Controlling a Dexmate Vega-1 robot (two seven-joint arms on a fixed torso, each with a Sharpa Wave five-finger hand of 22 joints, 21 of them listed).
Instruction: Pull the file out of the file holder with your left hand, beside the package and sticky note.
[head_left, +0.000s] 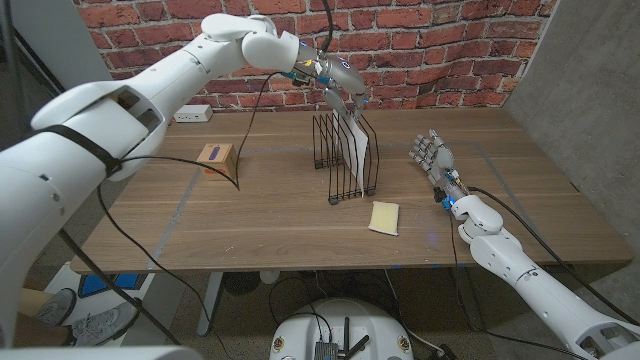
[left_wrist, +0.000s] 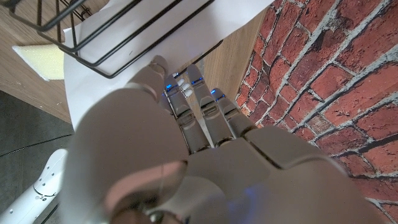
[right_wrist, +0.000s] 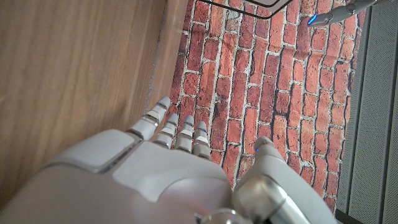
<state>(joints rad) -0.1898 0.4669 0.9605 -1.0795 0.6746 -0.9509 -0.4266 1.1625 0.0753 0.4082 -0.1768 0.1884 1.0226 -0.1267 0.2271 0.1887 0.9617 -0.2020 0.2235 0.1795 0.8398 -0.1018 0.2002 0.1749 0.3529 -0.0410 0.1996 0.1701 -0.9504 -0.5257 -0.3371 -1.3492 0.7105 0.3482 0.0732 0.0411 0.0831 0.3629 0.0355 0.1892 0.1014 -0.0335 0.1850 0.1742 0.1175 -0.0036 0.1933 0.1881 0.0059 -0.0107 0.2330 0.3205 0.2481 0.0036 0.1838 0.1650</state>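
Reaching in over the far side of the table (head_left: 300, 235), the left hand (head_left: 340, 85) hangs above the black wire file holder (head_left: 340, 150), which stands near the middle of the table, a little toward the far edge. Its fingers (head_left: 352, 105) point down onto the top edge of the white file (head_left: 360, 155), which stands upright in the slots at the holder's right end (right as the robot sees it). In the left wrist view the fingers (left_wrist: 199, 109) lie close together against the white sheet (left_wrist: 149, 37), just beside the wire bars (left_wrist: 112, 37); whether they actually pinch the sheet I cannot tell, since the hand's own back hides the thumb side. The file's lower part sits inside the holder and reaches down to the base.

A yellow sticky note (head_left: 384, 217) lies flat on the table, toward the near edge, just in front of the holder's right end and apart from it. A small brown package (head_left: 215, 158) with a purple mark on top sits toward the left edge of the table, well apart from the holder.

The right hand (head_left: 432, 158) is over the right part of the table, fingers spread and reaching toward the far edge, holding nothing. In the right wrist view its fingers (right_wrist: 168, 127) stretch out along the wood toward the brick wall (right_wrist: 249, 81).
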